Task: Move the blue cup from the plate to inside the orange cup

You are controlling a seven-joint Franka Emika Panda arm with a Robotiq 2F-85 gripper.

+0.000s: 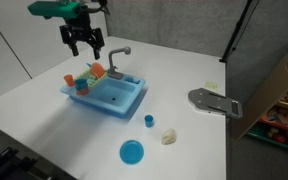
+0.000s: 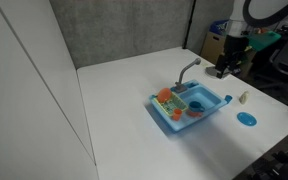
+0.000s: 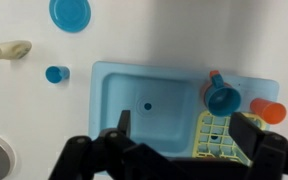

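Observation:
The bright-blue plate (image 3: 70, 13) (image 1: 131, 152) lies bare on the white table. The small blue cup (image 3: 56, 74) (image 1: 149, 120) stands upright on the table beside the plate, not touching it. The orange cup (image 3: 267, 110) lies at the end of the yellow rack (image 3: 216, 135) in the toy sink (image 3: 164, 85). A darker blue cup (image 3: 222, 97) rests beside that rack with an orange piece under it. My gripper (image 3: 184, 130) (image 1: 84, 42) hangs open and empty above the sink, far from the plate and the small cup.
A beige toy (image 3: 11, 49) (image 1: 169, 136) lies near the small cup. A flat grey object (image 1: 214, 102) sits toward the table's far edge. The sink's grey tap (image 1: 117, 55) stands well below my fingers, off to one side. Shelves with clutter stand beyond the table.

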